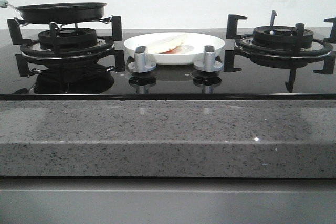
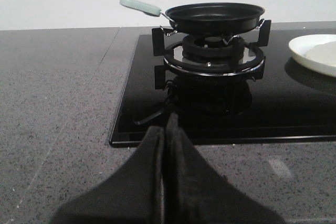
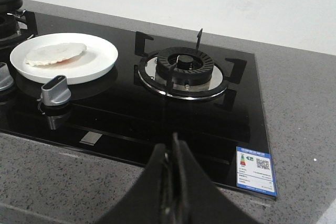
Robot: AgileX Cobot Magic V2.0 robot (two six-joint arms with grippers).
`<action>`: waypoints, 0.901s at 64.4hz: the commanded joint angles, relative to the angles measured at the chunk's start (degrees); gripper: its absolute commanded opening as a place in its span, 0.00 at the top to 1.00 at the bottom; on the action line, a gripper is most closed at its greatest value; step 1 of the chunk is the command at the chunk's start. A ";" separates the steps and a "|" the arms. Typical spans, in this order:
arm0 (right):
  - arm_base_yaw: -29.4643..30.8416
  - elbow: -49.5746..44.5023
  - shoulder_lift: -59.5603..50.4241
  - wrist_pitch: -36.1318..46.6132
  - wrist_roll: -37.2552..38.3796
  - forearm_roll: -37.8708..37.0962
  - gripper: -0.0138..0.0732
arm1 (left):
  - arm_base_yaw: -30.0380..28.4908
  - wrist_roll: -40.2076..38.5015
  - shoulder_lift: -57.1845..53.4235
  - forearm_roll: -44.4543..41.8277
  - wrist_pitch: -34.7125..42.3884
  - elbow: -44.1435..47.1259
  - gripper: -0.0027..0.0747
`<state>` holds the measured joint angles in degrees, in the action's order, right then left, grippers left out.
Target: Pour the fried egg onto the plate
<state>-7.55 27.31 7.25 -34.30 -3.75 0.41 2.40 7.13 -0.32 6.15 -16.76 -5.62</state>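
The fried egg [image 1: 167, 42] lies folded on the white plate [image 1: 212, 43] in the middle of the hob, between the two burners. It also shows in the right wrist view, the egg [image 3: 55, 54] on the plate [image 3: 100, 61]. The black frying pan [image 1: 61, 12] sits empty on the left burner, its pale green handle [image 2: 139, 6] pointing left. My left gripper [image 2: 167, 129] is shut and empty over the counter in front of the left burner. My right gripper [image 3: 172, 148] is shut and empty at the hob's front edge near the right burner. Neither gripper shows in the front view.
Two silver knobs [image 1: 141, 60] [image 1: 209, 59] stand in front of the plate. The right burner [image 1: 282, 39] has raised black pan supports. A blue energy label [image 3: 256, 170] sits at the hob's front right corner. Grey speckled counter [image 1: 168, 135] surrounds the black glass hob.
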 commanded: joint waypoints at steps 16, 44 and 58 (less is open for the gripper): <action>0.41 1.40 0.66 4.81 -0.12 -0.02 0.92 | 0.51 -0.50 -1.08 1.31 15.25 6.26 0.99; 0.41 1.40 0.66 4.81 -0.12 -0.02 0.92 | 0.51 -0.50 -0.95 1.31 15.08 6.26 0.99; 0.41 1.40 0.66 4.81 -0.12 -0.02 0.92 | 0.51 -0.50 -0.95 1.31 15.08 6.26 0.99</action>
<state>-7.55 27.31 7.25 -34.26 -3.66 0.41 2.40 7.05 -0.32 6.98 -6.78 0.33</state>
